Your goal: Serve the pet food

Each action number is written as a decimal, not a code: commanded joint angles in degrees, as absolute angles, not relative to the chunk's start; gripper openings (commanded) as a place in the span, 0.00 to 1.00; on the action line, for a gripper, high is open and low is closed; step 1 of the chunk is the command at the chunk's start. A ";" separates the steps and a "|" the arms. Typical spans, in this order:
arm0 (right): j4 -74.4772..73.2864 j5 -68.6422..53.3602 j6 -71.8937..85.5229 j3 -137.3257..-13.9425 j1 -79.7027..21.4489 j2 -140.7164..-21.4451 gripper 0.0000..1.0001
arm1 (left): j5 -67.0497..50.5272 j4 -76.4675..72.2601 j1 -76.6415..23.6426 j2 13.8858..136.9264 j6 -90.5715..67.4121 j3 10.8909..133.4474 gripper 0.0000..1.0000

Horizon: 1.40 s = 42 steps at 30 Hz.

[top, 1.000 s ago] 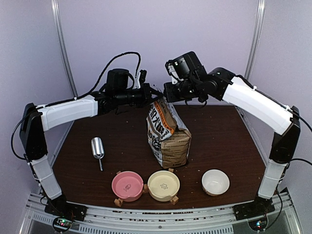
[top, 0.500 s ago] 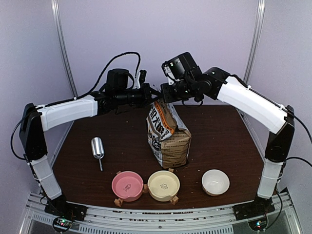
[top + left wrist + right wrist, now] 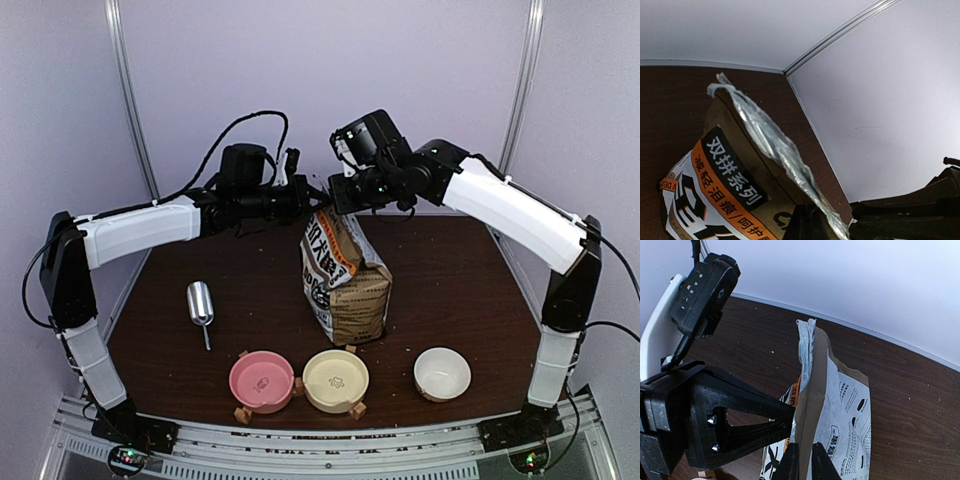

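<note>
The kraft-brown pet food bag (image 3: 345, 280) with an orange band stands upright in the middle of the table. My left gripper (image 3: 312, 196) is shut on the left side of its torn foil-lined top edge; the left wrist view shows the bag (image 3: 725, 170) pinched between that gripper's tips (image 3: 812, 225). My right gripper (image 3: 337, 200) is shut on the other side of the top; the right wrist view shows its tips (image 3: 805, 462) clamping the bag's paper edge (image 3: 817, 390). The pet food is hidden inside the bag.
A metal scoop (image 3: 200, 303) lies on the table to the left. A pink bowl (image 3: 262, 381), a cream bowl (image 3: 336, 380) and a white bowl (image 3: 442, 373) stand in a row near the front edge. Walls close off the back and sides.
My right arm has barely moved at the bag's top. The left arm and the bag's base have stayed put.
</note>
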State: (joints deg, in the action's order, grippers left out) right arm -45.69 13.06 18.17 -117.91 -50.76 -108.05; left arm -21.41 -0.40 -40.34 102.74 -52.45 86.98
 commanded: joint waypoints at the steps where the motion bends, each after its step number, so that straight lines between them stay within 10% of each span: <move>1: -46.59 13.03 18.19 -118.65 -50.63 -108.87 0.11 | -20.92 -1.31 -40.74 101.51 -51.34 86.73 0.00; 42: -48.83 11.95 16.25 -123.87 -51.08 -110.93 0.20 | -18.63 0.11 -40.72 99.93 -50.46 85.43 0.03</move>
State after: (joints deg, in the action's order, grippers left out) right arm -47.40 12.19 16.73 -121.80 -50.87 -109.51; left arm -19.22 1.39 -40.56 102.52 -51.90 85.91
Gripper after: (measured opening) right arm 0.206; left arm 0.029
